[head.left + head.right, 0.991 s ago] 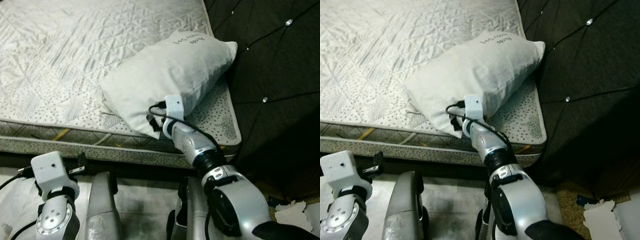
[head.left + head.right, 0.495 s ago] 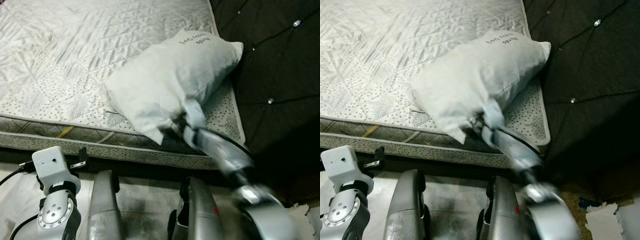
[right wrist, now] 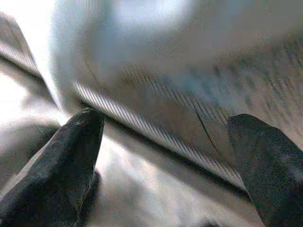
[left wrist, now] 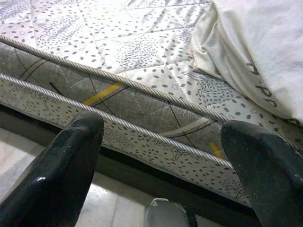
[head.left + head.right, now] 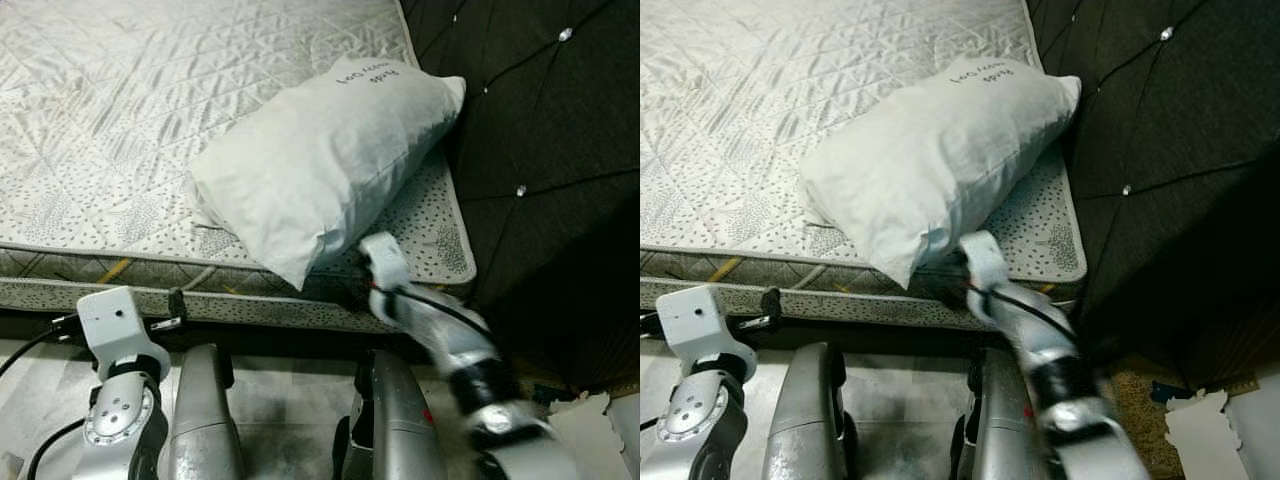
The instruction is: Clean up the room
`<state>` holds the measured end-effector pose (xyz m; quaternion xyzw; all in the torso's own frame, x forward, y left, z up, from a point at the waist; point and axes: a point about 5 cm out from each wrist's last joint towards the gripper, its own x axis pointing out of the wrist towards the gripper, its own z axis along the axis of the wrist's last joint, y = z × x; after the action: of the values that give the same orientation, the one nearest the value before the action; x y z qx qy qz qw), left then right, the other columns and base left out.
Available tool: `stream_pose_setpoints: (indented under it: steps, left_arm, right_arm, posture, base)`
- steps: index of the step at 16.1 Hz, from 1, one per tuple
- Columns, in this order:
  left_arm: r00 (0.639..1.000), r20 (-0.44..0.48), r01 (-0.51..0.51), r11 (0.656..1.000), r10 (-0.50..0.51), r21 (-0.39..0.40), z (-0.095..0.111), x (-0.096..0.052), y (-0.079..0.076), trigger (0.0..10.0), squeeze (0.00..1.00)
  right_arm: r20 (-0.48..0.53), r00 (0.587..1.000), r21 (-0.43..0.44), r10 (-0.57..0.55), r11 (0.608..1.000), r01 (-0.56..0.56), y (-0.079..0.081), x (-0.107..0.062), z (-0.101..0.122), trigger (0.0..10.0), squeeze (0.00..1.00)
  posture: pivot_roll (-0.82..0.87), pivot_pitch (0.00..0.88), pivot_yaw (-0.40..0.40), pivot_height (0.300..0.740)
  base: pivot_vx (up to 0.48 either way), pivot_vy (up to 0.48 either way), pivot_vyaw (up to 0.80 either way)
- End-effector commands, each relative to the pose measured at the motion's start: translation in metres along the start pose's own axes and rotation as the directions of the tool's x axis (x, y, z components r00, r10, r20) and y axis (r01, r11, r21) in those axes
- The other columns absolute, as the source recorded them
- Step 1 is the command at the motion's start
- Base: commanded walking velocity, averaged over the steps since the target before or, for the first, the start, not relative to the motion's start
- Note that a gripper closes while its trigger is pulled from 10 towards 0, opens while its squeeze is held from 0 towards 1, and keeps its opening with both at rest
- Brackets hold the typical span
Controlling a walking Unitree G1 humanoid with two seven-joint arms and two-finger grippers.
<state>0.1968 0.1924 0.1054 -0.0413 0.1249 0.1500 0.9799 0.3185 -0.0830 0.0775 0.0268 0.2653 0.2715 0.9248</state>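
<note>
One white pillow (image 5: 325, 160) lies on the mattress (image 5: 120, 130), at about 1 o'clock from the middle of the head view, its upper end against the dark tufted headboard (image 5: 540, 150) and its lower corner reaching the mattress edge. Handwriting marks its upper end. One mattress, one pillow, one headboard; two grippers.

The right gripper (image 3: 165, 156) sits at the mattress edge just right of the pillow's lower corner, around 5 o'clock from the pillow. Its two black fingers (image 3: 61, 161) stand wide apart with nothing between them; the wrist picture is blurred.

The left gripper (image 4: 161, 156) hangs low at about 8 o'clock, before the mattress side, its two fingers (image 4: 61, 170) spread wide and holding nothing.

Some torn white paper (image 5: 590, 425) lies on the floor at 4 o'clock.
</note>
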Motion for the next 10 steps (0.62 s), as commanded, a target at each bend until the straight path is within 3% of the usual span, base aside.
stream_pose_setpoints:
  steps: [1,3,5,10]
  left_arm:
    - [1.0,-0.017,0.014,1.0,-0.015,-0.005,-0.003,0.0,-0.002,10.0,0.0]
    - [1.0,-0.02,0.023,1.0,-0.023,-0.01,-0.003,0.001,-0.004,10.0,0.0]
    - [0.999,-0.023,0.023,1.0,-0.023,-0.014,-0.004,0.0,-0.004,10.0,0.0]
    - [0.999,-0.025,0.019,0.999,-0.019,-0.027,-0.004,0.0,-0.005,10.0,0.0]
  right_arm:
    - [0.063,0.998,0.042,-0.028,0.999,0.025,0.002,0.003,0.013,10.0,0.0]
    - [0.081,0.996,0.066,-0.034,0.997,0.029,0.017,0.014,0.02,10.0,0.0]
    - [0.092,0.99,0.147,-0.105,0.985,0.09,0.02,0.023,0.029,10.0,0.0]
    - [0.072,0.967,0.234,-0.244,0.947,0.222,0.026,0.037,0.041,10.0,0.0]
  posture:
    - [0.08,0.094,-0.086,0.556]
    - [0.09,0.094,-0.088,0.546]
    - [0.09,0.095,-0.089,0.546]
    - [0.1,0.103,-0.101,0.546]
  base:
    - [0.0,0.0,0.0]
    - [0.0,0.0,0.0]
    - [0.0,0.0,0.0]
    - [0.0,0.0,0.0]
